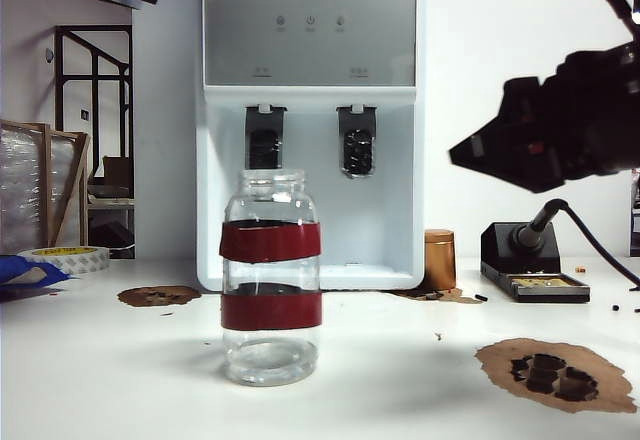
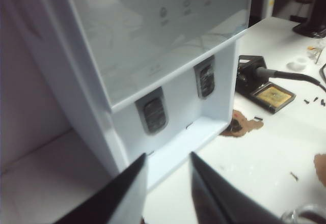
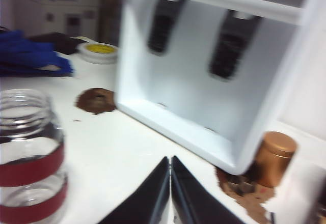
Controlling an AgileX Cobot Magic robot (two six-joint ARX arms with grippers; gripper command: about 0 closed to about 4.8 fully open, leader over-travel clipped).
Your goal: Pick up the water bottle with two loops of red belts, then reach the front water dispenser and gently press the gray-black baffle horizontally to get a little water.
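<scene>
Right gripper [image 3: 170,183] fingers pressed together above white tabletop [image 3: 127,152]. Red-banded water bottle [image 3: 30,158] stands beside it, untouched. Water dispenser [image 3: 214,81] beyond; copper-brown cylinder [image 3: 272,158] at its corner.
</scene>
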